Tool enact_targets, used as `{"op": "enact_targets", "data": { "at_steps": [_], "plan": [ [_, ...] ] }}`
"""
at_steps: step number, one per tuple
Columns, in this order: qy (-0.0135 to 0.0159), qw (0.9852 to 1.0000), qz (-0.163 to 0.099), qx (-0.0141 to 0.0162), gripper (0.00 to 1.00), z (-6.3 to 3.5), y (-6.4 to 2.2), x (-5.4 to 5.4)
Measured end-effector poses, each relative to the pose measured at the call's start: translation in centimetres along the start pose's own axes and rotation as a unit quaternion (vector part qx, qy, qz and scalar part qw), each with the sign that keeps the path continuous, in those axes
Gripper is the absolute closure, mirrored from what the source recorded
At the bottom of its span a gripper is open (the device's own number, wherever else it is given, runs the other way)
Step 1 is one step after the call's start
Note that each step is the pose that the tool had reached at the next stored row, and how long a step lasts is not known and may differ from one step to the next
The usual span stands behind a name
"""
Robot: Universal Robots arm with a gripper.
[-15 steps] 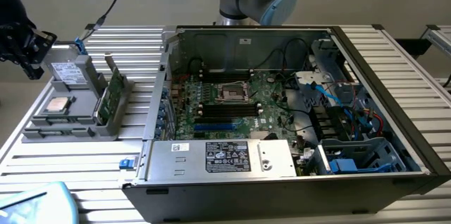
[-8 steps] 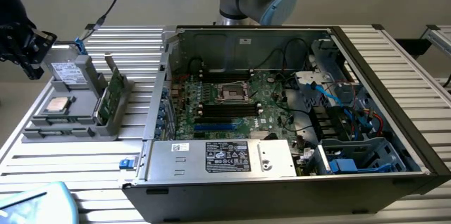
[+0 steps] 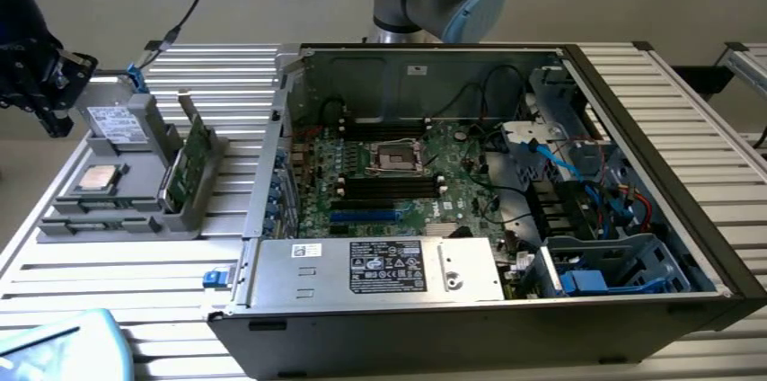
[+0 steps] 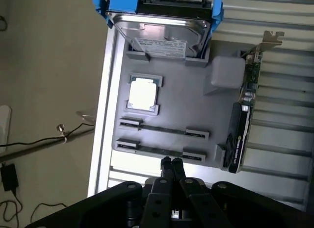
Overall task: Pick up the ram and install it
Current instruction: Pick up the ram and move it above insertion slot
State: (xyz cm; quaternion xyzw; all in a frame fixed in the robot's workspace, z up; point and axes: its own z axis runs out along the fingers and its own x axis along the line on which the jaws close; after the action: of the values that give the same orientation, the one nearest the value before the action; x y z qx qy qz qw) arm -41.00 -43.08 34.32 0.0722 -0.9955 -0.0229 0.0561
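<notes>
Hovering closed gripper (image 4: 171, 163) above the ram (image 4: 156, 150) in the grey tray (image 4: 196, 108)

Soft, even room light — glare whitens the slatted table near the grey tray (image 4: 191, 110); the case (image 3: 359, 80) interior seems shadowed.

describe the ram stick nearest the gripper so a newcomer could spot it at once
Find the grey holder tray beside the open computer case. On it, past the hard drive and square silver processor, the ram stick stands on edge nearest the gripper, a second stick alongside. Unlike the broad bracketed card, it is long and narrow.
</notes>
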Motion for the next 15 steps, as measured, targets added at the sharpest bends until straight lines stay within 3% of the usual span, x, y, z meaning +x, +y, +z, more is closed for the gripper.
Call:
{"op": "enact_targets", "data": {
  "at_steps": [4,7,11,15],
  "plan": [
    [0.0009,0.9993,-0.036,0.0041,0.89,0.23,-0.01,-0.02],
    [0.0016,0.9980,-0.063,0.0071,0.89,0.44,-0.02,-0.05],
    [0.0027,0.9950,-0.099,0.0112,0.89,0.72,-0.04,-0.08],
    [0.0039,0.9907,-0.135,0.0152,0.89,1.02,-0.05,-0.11]
  ]
}}
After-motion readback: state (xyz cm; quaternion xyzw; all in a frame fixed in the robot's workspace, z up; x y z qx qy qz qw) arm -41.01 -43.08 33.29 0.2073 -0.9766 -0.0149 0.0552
